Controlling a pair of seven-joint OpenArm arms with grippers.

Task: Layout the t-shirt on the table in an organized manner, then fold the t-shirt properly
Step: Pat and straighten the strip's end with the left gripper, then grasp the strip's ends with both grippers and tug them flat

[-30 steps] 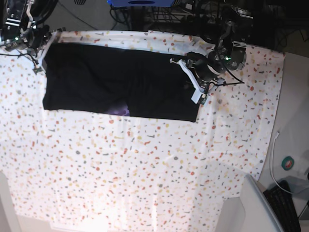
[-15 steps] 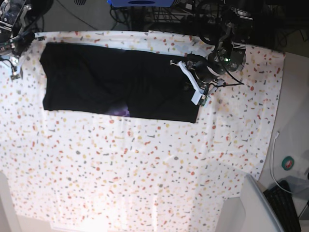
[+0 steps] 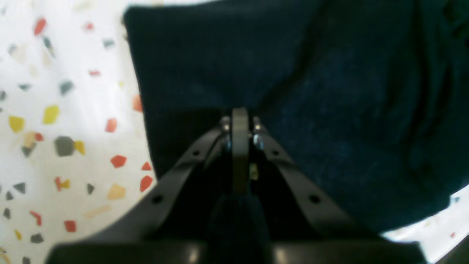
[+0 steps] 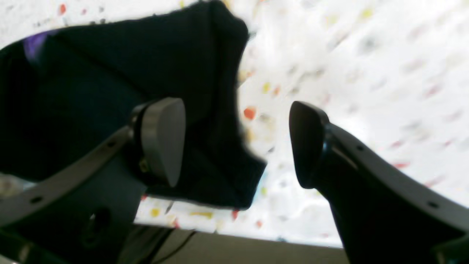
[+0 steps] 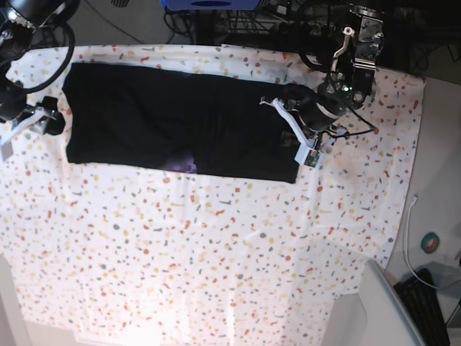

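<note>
The t-shirt (image 5: pixel 180 126) is found lying flat across the far half of the table (image 5: pixel 216 274), as a long black band stretching from about 10 o'clock to about 2 o'clock of the base view. Its outline is close to a rectangle; no sleeve is seen sticking out, so at least one lengthwise fold is judged to be in place. A patch of purple print (image 5: pixel 181 165) shows at the near edge, at roughly the middle of the band.

At the 9 o'clock side of the base view, the right gripper (image 4: pixel 236 143) is seen with jaws spread wide and nothing between them. One grey pad (image 4: pixel 163 139) sits over the black cloth, the other over bare table, with the shirt's corner lying just under the gap. The cloth there is released and appears flat.

At the 2 o'clock side, the left gripper (image 3: pixel 240 128) is pressed tight shut over the opposite end of the shirt. Whether a fold of cloth is pinched between the jaws cannot be told from the wrist view; the fabric beside it shows slight creasing towards the tip.

Judgement: layout is done and the first fold seems finished. Crosswise folds, bringing one end over the other, are judged to remain. The band is still long, so the task is taken to be about midway.
</note>
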